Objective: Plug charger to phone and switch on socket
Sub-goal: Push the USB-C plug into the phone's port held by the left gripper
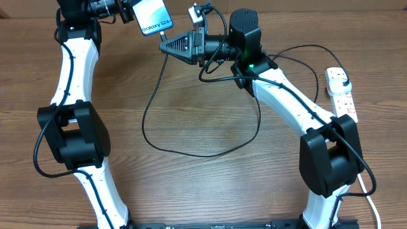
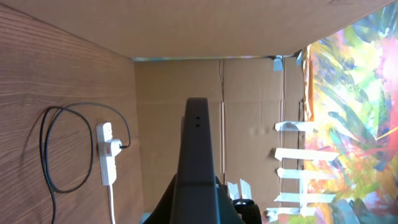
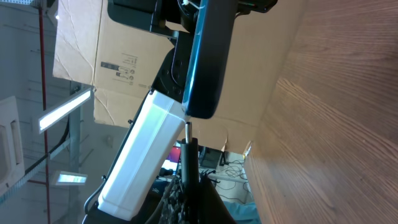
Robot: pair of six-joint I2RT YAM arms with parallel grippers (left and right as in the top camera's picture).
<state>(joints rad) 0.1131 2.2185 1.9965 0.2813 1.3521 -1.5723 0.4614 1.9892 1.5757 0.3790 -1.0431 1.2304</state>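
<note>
Left jaws are pinching the probably slick, rigid blue-screened slim phone; right jaws are pinching the floppy thin black charger cable behind its stiff connector, the sensible hold.

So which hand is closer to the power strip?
Right. The right gripper, holding the charger, is left of the power strip; the left gripper, holding the phone, sits farther left.

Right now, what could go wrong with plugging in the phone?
1. The plug tip sits just under the phone's end, maybe a little off-centre; pushing could miss the hole and scrape.
2. The black cable loops wide and runs past the right arm; it might snag and tug the power strip.
</note>
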